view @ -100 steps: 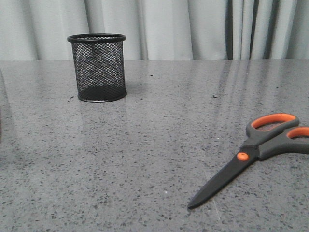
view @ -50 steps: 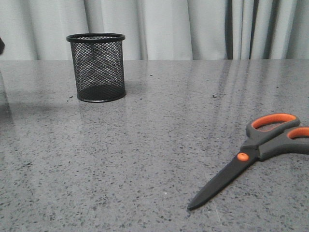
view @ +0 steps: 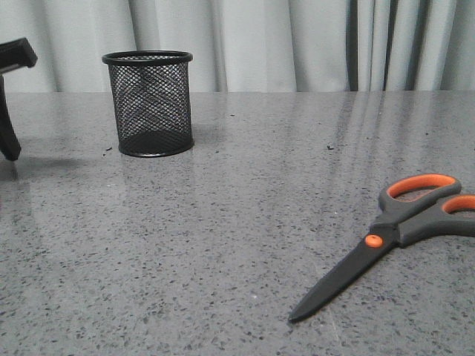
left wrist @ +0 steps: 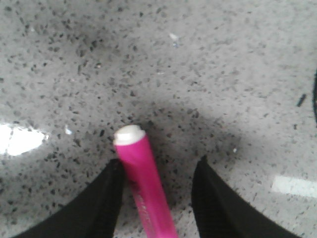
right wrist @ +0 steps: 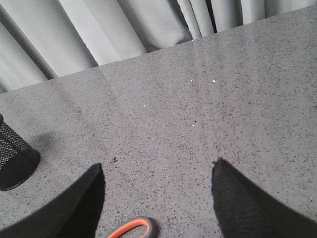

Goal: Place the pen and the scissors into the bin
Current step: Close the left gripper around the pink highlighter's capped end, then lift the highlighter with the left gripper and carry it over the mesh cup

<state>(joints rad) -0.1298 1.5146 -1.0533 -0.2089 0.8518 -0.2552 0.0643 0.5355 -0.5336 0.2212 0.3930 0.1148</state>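
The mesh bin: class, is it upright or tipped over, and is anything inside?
Upright. The bin stands on its base on the table, rim level on top. Through the mesh it looks empty; neither pen nor scissors is inside.

table (view: pixel 185 245): looking like smooth grey speckled stone, shining with soft light streaks
bin (view: pixel 151 104): showing black wire mesh, matt
scissors (view: pixel 386 241): looking like dull dark plastic with bright orange lining
pen (left wrist: pixel 146 186): sitting between the left gripper's fingers, looking like glossy pink plastic
curtain (view: pixel 297 44): hanging as soft pale cloth
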